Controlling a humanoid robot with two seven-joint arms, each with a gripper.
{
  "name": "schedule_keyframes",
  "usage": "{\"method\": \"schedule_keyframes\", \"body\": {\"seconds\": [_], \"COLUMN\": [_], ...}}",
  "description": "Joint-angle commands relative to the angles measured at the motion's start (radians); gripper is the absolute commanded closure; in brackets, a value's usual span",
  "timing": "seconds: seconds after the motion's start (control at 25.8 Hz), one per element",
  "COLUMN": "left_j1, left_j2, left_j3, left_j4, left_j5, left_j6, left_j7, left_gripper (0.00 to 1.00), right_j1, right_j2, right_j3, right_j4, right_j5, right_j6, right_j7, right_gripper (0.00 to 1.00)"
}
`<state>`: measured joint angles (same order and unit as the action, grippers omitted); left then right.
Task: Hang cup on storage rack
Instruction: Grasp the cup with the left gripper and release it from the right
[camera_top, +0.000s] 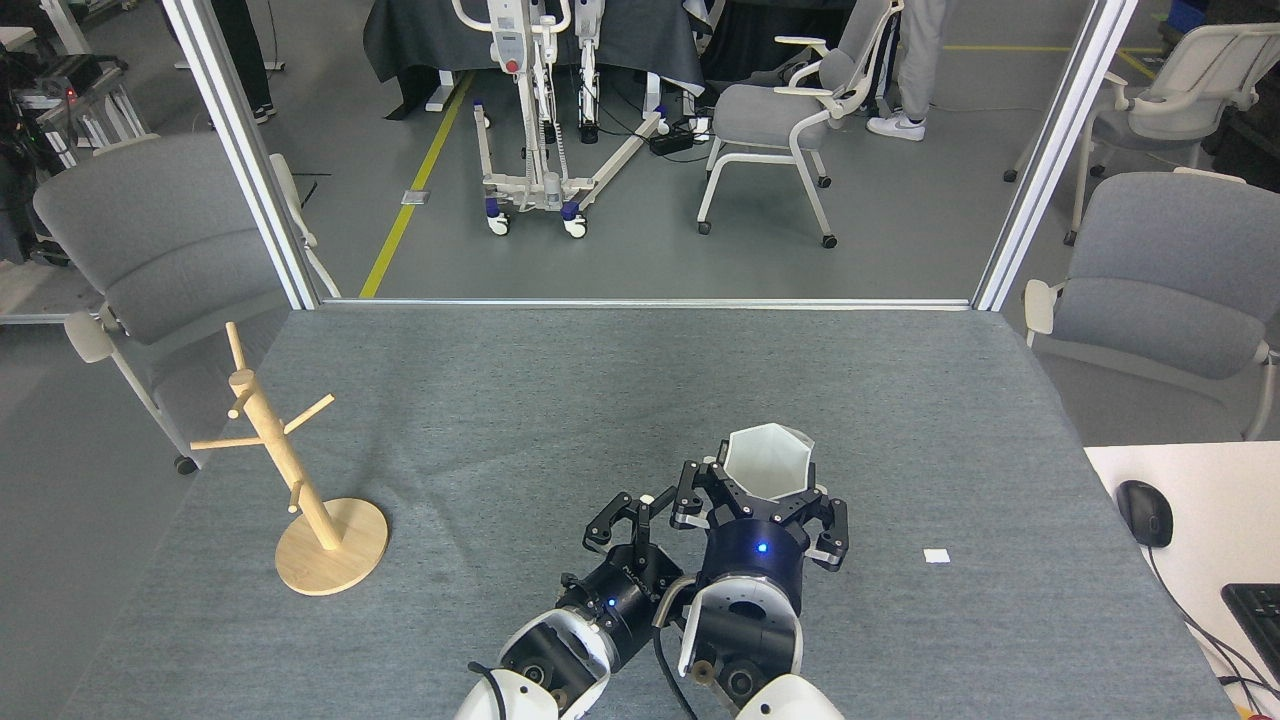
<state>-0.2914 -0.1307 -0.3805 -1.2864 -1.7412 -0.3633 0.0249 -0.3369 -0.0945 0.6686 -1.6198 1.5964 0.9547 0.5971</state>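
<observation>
The white faceted cup (765, 460) is held off the table, its hexagonal mouth facing me, with my right gripper (760, 495) shut on it near the table's front middle. Just left of it, my left gripper (640, 515) stands open, its fingers (608, 519) close beside the right gripper and nothing between them. The wooden storage rack (285, 470) stands upright on its round disc base at the table's left side, well away from both grippers. The cup's handle is hidden.
Grey felt covers the table (560, 400). A small white tag (936, 556) lies on it to the right. A white side desk with a mouse (1143, 512) and keyboard adjoins at the right. Grey chairs flank the table; metal posts stand at its far corners.
</observation>
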Motion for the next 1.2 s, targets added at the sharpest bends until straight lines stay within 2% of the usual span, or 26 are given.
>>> {"method": "schedule_keyframes", "body": {"seconds": [0.0, 0.19, 0.39, 0.62, 0.66, 0.7, 0.74, 0.81, 0.93, 0.97, 1.09, 1.13, 1.16], "left_j1": [-0.011, -0.046, -0.101, -0.110, -0.110, -0.110, -0.109, -0.101, -0.101, -0.101, -0.104, -0.106, -0.106], "left_j2": [-0.004, -0.006, -0.007, -0.007, -0.007, -0.006, -0.003, 0.006, 0.002, 0.002, 0.002, 0.002, 0.002], "left_j3": [0.002, 0.002, -0.006, -0.008, -0.008, -0.009, -0.009, -0.009, 0.000, 0.002, 0.002, 0.003, 0.003], "left_j4": [0.005, 0.035, 0.094, 0.096, 0.094, 0.096, 0.094, 0.084, 0.090, 0.090, 0.091, 0.091, 0.091], "left_j5": [0.019, 0.048, 0.075, 0.074, 0.072, 0.071, 0.066, 0.066, 0.071, 0.071, 0.072, 0.072, 0.072], "left_j6": [-0.069, -0.082, -0.085, -0.086, -0.089, -0.095, -0.108, -0.160, -0.201, -0.201, -0.201, -0.201, -0.201], "left_j7": [-0.002, -0.051, -0.059, -0.057, -0.057, -0.059, -0.059, -0.075, -0.114, -0.115, -0.120, -0.120, -0.122], "left_gripper": [0.01, 0.01, 0.01, 0.03, 0.12, 0.26, 0.45, 1.00, 1.00, 1.00, 1.00, 1.00, 1.00], "right_j1": [0.003, 0.013, 0.019, 0.035, 0.039, 0.047, 0.052, 0.059, 0.067, 0.067, 0.064, 0.064, 0.064], "right_j2": [0.010, 0.030, 0.035, 0.067, 0.075, 0.078, 0.079, 0.084, 0.096, 0.096, 0.093, 0.093, 0.091], "right_j3": [0.002, 0.003, 0.022, 0.025, 0.023, 0.023, 0.023, 0.023, 0.016, 0.013, 0.005, -0.004, -0.018], "right_j4": [0.015, 0.017, 0.026, 0.041, 0.043, 0.043, 0.043, 0.043, 0.043, 0.043, 0.043, 0.043, 0.043], "right_j5": [-0.003, -0.003, -0.004, -0.004, -0.004, -0.004, -0.003, -0.004, -0.004, -0.003, -0.001, 0.000, 0.000], "right_j6": [-0.017, -0.045, -0.050, -0.079, -0.093, -0.103, -0.109, -0.117, -0.132, -0.140, -0.154, -0.154, -0.157], "right_j7": [0.001, 0.001, 0.001, 0.000, 0.000, -0.002, -0.002, -0.002, -0.002, -0.002, -0.005, -0.010, -0.011], "right_gripper": [0.76, 0.77, 0.77, 0.81, 0.81, 0.81, 0.82, 0.82, 0.81, 0.77, 0.50, 0.35, 0.13]}}
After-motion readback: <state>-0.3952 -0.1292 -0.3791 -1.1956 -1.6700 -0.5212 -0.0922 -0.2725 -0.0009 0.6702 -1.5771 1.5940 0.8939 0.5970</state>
